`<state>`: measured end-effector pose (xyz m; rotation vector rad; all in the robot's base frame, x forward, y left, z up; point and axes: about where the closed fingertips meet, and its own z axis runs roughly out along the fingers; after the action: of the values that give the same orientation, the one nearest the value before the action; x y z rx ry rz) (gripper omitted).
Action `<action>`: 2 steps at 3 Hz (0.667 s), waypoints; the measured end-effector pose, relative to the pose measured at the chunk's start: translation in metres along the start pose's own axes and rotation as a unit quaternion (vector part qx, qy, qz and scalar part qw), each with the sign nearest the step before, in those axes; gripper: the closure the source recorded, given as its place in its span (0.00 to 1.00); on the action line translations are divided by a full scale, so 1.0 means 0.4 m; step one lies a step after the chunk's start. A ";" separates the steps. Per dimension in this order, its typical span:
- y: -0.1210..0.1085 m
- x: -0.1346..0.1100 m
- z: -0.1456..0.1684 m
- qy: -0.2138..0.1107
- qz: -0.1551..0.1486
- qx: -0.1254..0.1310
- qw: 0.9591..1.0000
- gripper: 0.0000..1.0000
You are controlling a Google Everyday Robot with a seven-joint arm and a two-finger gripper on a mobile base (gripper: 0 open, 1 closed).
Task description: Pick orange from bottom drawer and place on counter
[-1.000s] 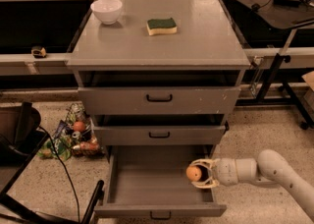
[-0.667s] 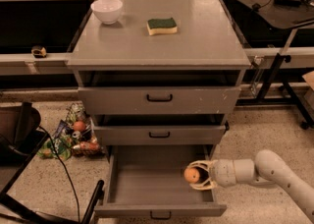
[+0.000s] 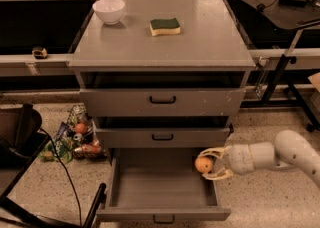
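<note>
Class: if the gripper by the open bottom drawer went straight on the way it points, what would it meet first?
The gripper, shut on the orange, points picture-left across the bottom drawer. Nothing lies on its floor there, so probably the drawer's far side wall comes first, though height is unclear.

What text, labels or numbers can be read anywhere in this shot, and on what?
None legible.
Grocery heap packaging: any print too blurred to read.
Counter, sponge, bowl: no markings visible.
Gripper, closed on the orange over the bottom drawer's right side: no label visible.
</note>
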<state>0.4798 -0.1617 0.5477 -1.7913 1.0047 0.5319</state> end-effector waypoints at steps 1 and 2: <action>-0.124 -0.098 -0.125 0.055 -0.039 -0.026 0.997 1.00; -0.256 -0.218 -0.235 0.121 -0.099 -0.047 0.987 1.00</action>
<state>0.5072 -0.1932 0.7063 -2.0490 0.9610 0.2455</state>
